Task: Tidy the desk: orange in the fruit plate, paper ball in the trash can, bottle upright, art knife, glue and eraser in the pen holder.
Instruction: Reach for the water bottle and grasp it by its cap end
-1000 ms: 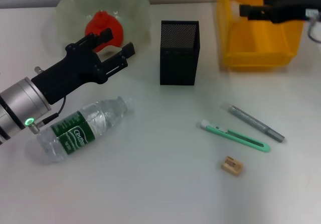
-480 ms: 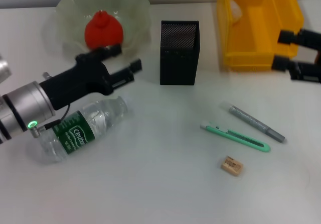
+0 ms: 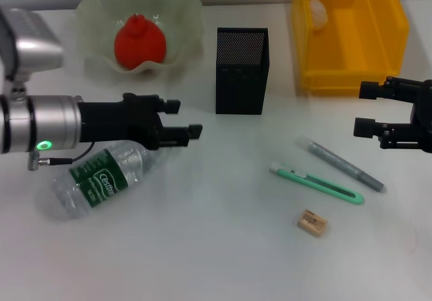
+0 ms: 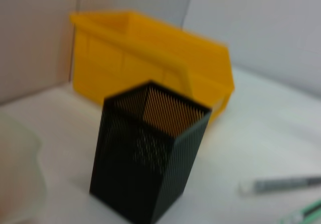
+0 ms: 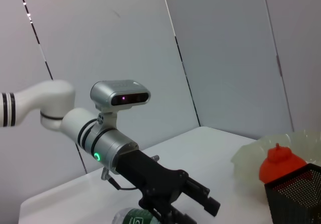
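Note:
The orange (image 3: 140, 38) lies in the pale green fruit plate (image 3: 88, 11). The paper ball (image 3: 318, 11) lies in the yellow bin (image 3: 347, 51). The clear bottle (image 3: 101, 176) with a green label lies on its side. My left gripper (image 3: 185, 117) is open and empty just above the bottle's cap end. The grey glue stick (image 3: 344, 166), green art knife (image 3: 317, 183) and tan eraser (image 3: 312, 223) lie on the table. My right gripper (image 3: 362, 108) is open and empty, just beyond the glue stick. The black mesh pen holder (image 3: 241, 71) looks empty in the left wrist view (image 4: 148, 184).
The yellow bin (image 4: 150, 53) stands behind the pen holder at the back right. The right wrist view shows the left gripper (image 5: 200, 201), the orange (image 5: 278, 163) and the pen holder's corner (image 5: 296, 194). White table surface lies along the front.
My left gripper has swung from beside the fruit plate down to the bottle. My right gripper has left the yellow bin and come across near the glue stick.

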Motion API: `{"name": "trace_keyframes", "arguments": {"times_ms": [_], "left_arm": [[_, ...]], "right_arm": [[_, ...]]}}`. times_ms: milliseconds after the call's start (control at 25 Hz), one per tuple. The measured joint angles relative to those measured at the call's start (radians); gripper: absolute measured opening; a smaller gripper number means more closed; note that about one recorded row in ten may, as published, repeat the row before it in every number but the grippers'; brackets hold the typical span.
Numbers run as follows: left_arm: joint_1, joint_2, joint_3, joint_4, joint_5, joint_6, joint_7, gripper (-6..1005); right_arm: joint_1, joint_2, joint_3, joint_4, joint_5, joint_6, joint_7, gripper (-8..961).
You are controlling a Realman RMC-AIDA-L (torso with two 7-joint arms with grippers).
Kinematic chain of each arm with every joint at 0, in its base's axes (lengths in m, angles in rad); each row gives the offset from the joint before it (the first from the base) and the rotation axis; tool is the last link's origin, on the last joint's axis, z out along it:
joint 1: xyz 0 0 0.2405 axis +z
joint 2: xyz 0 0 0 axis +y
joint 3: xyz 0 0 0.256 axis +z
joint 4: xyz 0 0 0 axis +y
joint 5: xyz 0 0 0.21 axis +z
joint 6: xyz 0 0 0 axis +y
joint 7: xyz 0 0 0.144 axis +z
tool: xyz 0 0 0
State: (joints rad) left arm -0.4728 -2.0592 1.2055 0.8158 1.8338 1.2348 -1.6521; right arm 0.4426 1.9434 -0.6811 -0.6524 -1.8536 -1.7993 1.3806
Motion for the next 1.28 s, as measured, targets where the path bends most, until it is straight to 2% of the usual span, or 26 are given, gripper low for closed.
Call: {"name": "trace_keyframes", "arguments": {"times_ms": [120,160,520,560,720,1280], "left_arm": [[-0.009,-0.009,0.007,0.037,0.077,-0.005,-0.056,654],[-0.029,-0.013,0.034,0.049,0.13,-0.026,-0.109,653],[-0.059,-0.013,0.086,0.044,0.188,-0.105,-0.188,646],[-0.069,-0.013,0.111,0.044,0.239,-0.131,-0.23,645],[-0.08,-0.013,0.144,0.045,0.282,-0.145,-0.271,641],[-0.078,-0.013,0.156,0.057,0.295,-0.122,-0.256,629]], "right_arm": [[0.003,0.001,-0.002,0.0,-0.002,0.009,0.001,827],[0.003,0.002,-0.004,0.001,-0.002,0.014,0.001,827],[0.002,0.003,-0.007,0.004,-0.003,0.036,0.001,826],[0.002,0.003,-0.006,0.004,-0.003,0.037,0.002,826],[0.002,0.003,-0.006,0.004,-0.003,0.037,0.002,826],[-0.002,0.003,-0.001,0.005,-0.003,0.039,0.003,827]]}}
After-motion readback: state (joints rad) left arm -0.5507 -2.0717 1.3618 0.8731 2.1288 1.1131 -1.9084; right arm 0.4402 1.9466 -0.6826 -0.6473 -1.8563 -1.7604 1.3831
